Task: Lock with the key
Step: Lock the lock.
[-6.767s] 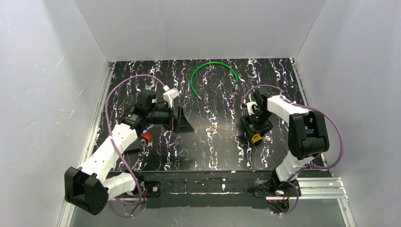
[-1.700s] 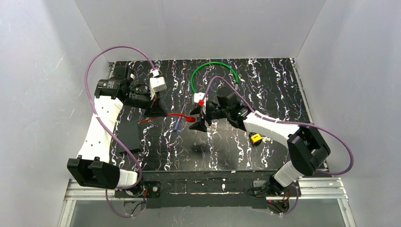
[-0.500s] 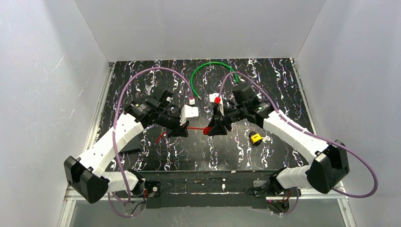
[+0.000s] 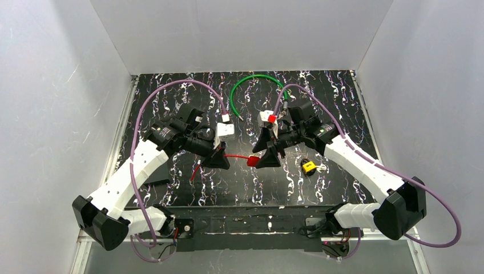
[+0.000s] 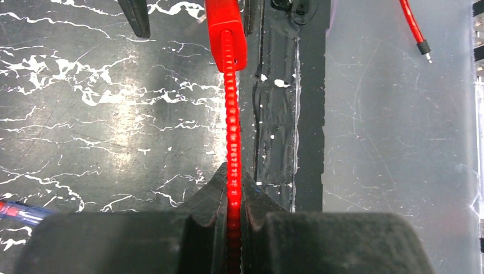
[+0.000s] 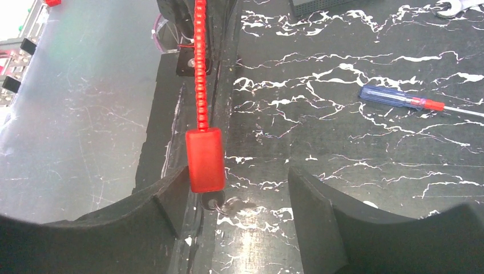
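Left tool is pressed together on the red ribbed cord, pinching it between both fingers. My right tool stands spread, with the cord's red block end just beside one finger, not gripped. The lock lies on the desk by my right arm, apart from both tools. I cannot pick out the key for certain.

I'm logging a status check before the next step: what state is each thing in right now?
Left gripper: shut on the red cord.
Right gripper: open around the cord's block end.
Red cord: straight between both grippers.
Padlock: lying on the table, unheld; shackle unclear.
Screwdriver: lying flat, untouched.
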Available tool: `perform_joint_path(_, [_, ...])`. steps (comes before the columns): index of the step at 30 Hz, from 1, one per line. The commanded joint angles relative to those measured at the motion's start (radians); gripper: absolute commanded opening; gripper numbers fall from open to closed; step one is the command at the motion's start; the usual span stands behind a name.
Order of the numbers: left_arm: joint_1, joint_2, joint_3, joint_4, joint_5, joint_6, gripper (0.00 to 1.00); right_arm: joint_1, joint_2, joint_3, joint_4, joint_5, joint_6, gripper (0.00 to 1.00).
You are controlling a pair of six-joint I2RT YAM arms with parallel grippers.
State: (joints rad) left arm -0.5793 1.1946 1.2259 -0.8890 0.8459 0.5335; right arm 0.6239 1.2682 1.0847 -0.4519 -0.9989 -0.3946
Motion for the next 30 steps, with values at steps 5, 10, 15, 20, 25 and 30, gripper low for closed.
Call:
perform_joint_path(5, [0.007,-0.008,0.034,0.028,0.098,-0.041,0.00,0.011,-0.011,0.052,-0.019,-0.075,-0.030,0.72])
perform_joint_path(10, [0.009,-0.006,0.023,0.057,0.088,-0.062,0.00,0.027,-0.008,0.047,-0.029,-0.078,-0.036,0.71])
perform_joint_path(15, [0.009,0.009,0.028,0.059,0.085,-0.064,0.00,0.039,-0.004,0.056,-0.030,-0.072,-0.035,0.64])
perform_joint_path(20, [0.009,0.018,0.035,0.061,0.073,-0.058,0.00,0.042,-0.003,0.055,-0.042,-0.070,-0.043,0.44])
perform_joint_path(25, [0.009,0.025,0.036,0.062,0.064,-0.065,0.00,0.043,-0.006,0.050,-0.046,-0.057,-0.041,0.15])
perform_joint_path(30, [0.033,0.016,0.048,0.041,0.039,-0.079,0.22,0.036,-0.014,0.037,-0.034,-0.014,-0.008,0.01])
